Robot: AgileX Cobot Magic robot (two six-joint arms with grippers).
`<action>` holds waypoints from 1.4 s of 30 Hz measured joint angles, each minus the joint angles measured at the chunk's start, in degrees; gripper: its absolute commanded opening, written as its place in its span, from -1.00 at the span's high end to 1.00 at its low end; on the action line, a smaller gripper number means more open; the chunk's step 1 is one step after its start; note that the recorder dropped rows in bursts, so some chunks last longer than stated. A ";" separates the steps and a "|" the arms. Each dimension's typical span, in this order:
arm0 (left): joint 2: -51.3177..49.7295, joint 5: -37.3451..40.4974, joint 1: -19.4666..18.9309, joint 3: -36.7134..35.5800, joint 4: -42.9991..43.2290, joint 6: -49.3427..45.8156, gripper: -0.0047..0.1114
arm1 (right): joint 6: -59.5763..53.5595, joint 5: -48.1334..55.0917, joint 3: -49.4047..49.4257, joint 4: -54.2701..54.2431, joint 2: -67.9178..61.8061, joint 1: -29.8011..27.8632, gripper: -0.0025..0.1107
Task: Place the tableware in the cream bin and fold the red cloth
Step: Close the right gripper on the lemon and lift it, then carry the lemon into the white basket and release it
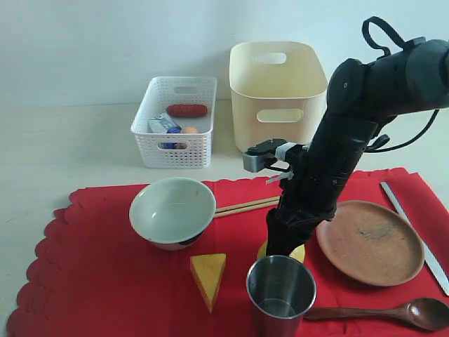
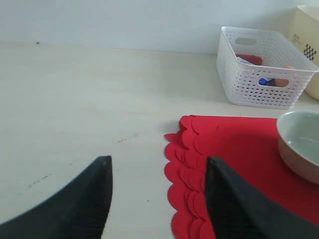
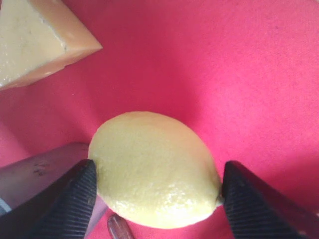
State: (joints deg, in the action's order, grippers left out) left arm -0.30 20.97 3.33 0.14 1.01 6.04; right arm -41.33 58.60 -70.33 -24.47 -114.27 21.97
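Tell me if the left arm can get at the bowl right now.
Probably yes: the left gripper hangs open at the edge of the red cloth, with nothing between it and the bowl.

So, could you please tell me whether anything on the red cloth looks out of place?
Yes: a lemon and a cheese wedge lie on the red cloth near the bowl and steel cup, while other food sits in the white basket. The right tool is closing on the lemon.
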 measured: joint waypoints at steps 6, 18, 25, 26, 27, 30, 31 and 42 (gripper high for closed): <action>0.00 0.00 0.00 0.00 0.00 0.00 -0.02 | 0.00 0.15 -0.30 0.13 -0.24 0.00 0.96; 0.00 0.00 0.00 0.00 0.00 0.00 -0.02 | 3.17 -5.03 -2.80 3.29 2.88 0.12 0.96; 0.00 0.00 0.00 0.00 0.00 0.00 -0.02 | 3.83 -8.32 -3.05 3.29 6.79 0.12 0.96; 0.00 0.00 0.00 0.00 0.00 0.00 -0.02 | 3.92 -8.06 -3.05 3.29 6.82 0.12 0.96; 0.00 0.00 0.00 0.00 0.00 0.00 -0.02 | 3.95 -7.84 -3.05 3.29 6.82 0.12 0.96; 0.00 0.00 0.00 0.00 0.00 0.00 -0.02 | 4.32 -7.83 -3.05 3.39 6.82 0.12 0.83; 0.00 0.00 0.00 0.00 0.00 0.00 -0.02 | 4.81 -7.95 -3.05 3.39 6.82 0.12 0.73; 0.00 0.00 0.00 0.00 0.00 0.00 -0.02 | 14.82 -8.80 -3.05 3.49 6.58 0.12 -0.35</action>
State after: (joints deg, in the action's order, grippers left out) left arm -0.30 20.97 3.33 0.14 1.01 6.04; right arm -26.51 49.80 -73.38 -20.98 -107.69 22.09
